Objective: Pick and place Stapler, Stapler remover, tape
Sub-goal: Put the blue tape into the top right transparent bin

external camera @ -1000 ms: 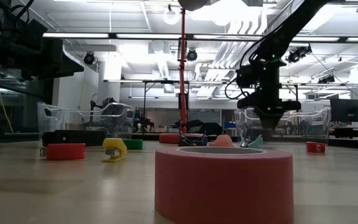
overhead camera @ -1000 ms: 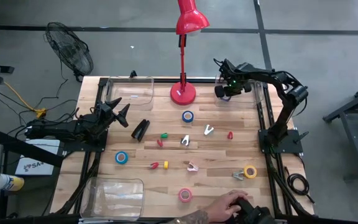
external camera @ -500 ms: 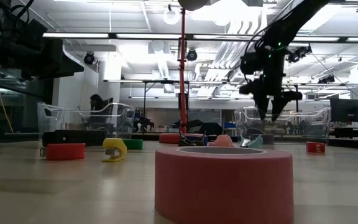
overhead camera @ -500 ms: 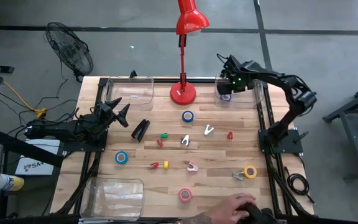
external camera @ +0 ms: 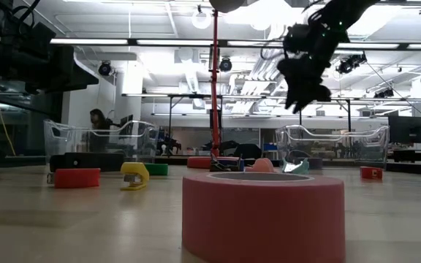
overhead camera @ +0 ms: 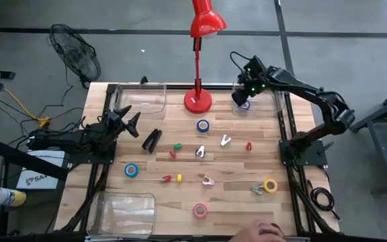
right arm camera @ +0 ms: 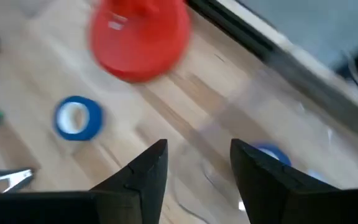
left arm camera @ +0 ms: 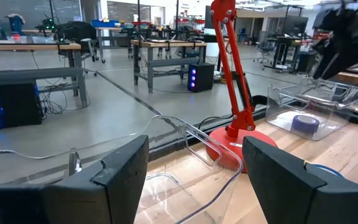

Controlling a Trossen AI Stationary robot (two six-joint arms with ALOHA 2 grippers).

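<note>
One roll of tape [left arm camera: 304, 124] lying in the far clear bin [left arm camera: 319, 99]; right hand [overhead camera: 242, 98] above it, open, empty. Left hand [overhead camera: 127, 121] open, waiting. Left on the bench [overhead camera: 234, 195]: stapler [overhead camera: 152, 140], four tape rolls.

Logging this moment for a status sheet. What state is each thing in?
Right gripper: jaws open, empty, above the far right bin.
Left gripper: jaws open, empty, waiting at the left edge.
Far right bin: holds one purple tape.
Stapler: lying flat on the table.
Pink tape: flat on the table.
</note>
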